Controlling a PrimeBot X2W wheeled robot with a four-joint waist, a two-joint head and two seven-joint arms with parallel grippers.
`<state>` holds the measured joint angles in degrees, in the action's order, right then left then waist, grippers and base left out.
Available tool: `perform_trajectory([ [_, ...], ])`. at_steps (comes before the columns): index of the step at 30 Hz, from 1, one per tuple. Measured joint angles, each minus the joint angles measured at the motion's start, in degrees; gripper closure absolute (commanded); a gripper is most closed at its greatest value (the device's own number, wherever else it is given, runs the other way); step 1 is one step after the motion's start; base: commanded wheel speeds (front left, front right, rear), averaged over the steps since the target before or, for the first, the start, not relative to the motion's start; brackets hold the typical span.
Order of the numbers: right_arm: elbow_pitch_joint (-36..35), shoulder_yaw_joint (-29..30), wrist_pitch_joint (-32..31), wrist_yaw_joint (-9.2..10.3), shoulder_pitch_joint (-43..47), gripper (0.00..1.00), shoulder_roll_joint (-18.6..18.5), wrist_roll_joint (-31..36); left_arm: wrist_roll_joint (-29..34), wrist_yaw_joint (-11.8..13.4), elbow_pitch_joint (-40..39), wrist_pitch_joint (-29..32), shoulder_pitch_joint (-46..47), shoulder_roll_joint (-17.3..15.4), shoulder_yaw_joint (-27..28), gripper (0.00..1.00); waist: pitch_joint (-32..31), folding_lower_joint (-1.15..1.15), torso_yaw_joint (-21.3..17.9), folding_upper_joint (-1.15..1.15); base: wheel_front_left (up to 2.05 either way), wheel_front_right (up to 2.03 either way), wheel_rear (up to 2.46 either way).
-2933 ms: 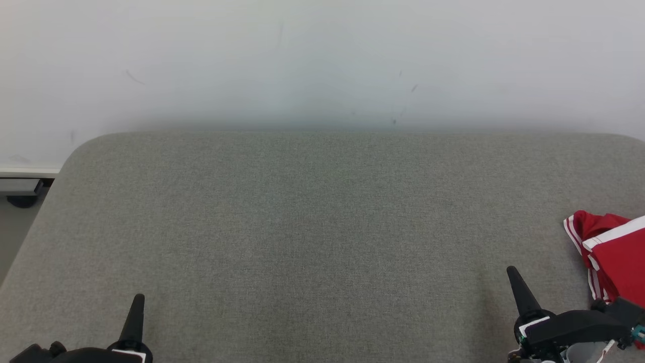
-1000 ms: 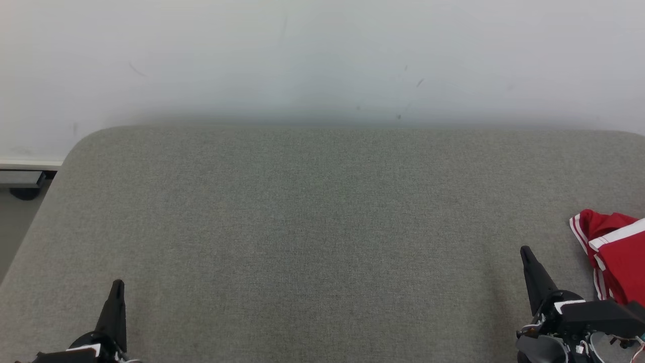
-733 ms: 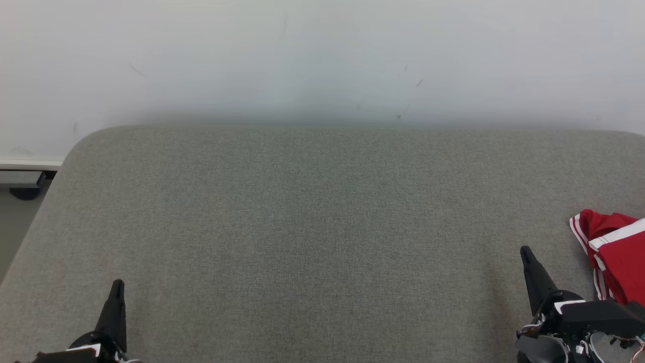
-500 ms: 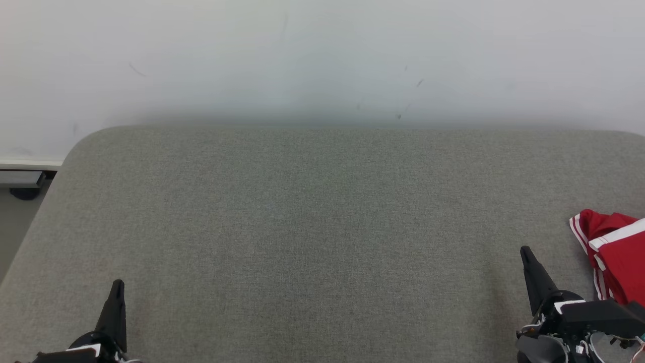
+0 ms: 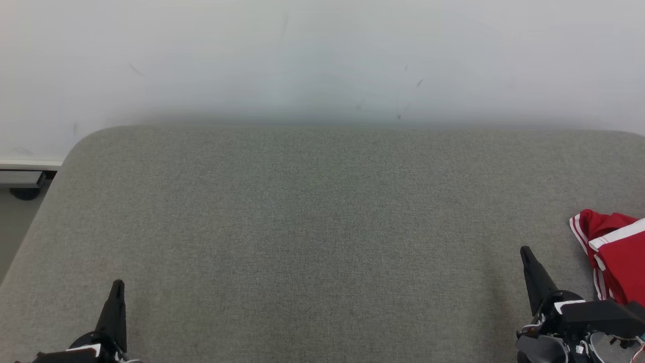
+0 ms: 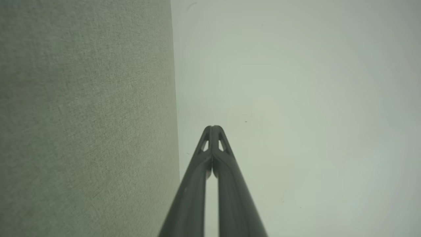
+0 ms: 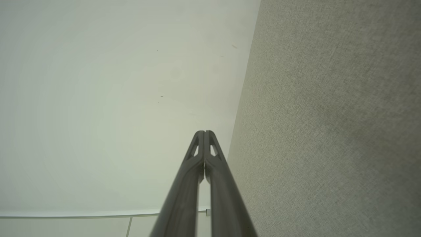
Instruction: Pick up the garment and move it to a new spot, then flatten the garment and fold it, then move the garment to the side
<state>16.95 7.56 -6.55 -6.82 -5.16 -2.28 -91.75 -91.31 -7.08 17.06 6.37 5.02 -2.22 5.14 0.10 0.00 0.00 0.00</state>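
Note:
The garment (image 5: 617,254), red with white stripes, lies folded at the right edge of the grey padded table (image 5: 312,227), partly cut off by the head view's border. My right gripper (image 5: 525,252) stands shut at the lower right, a short way left of the garment and not touching it. At the lower left my left gripper (image 5: 118,285) is shut too, holding nothing. In the left wrist view the left gripper (image 6: 213,127) shows its fingertips pressed together, and the right gripper (image 7: 204,132) looks the same in the right wrist view.
A pale wall (image 5: 322,60) rises behind the table's far edge. Past the table's rounded left corner there is floor with a skirting board and a dark object (image 5: 22,191).
Over the last second nothing has moved. Since the earliest frame the head view has shifted slightly, and both grippers sit in new spots, the left one further left and the right one further right.

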Motion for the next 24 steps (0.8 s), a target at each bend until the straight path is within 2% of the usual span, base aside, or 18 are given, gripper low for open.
perform_trajectory([
  [24,0.01,0.00,0.00,0.00,0.00,1.00,0.00,0.00,0.00,0.00,0.01,0.00,0.00,0.00,0.00,1.00,0.00,0.00,0.00,0.00,0.00,0.00,0.00],
])
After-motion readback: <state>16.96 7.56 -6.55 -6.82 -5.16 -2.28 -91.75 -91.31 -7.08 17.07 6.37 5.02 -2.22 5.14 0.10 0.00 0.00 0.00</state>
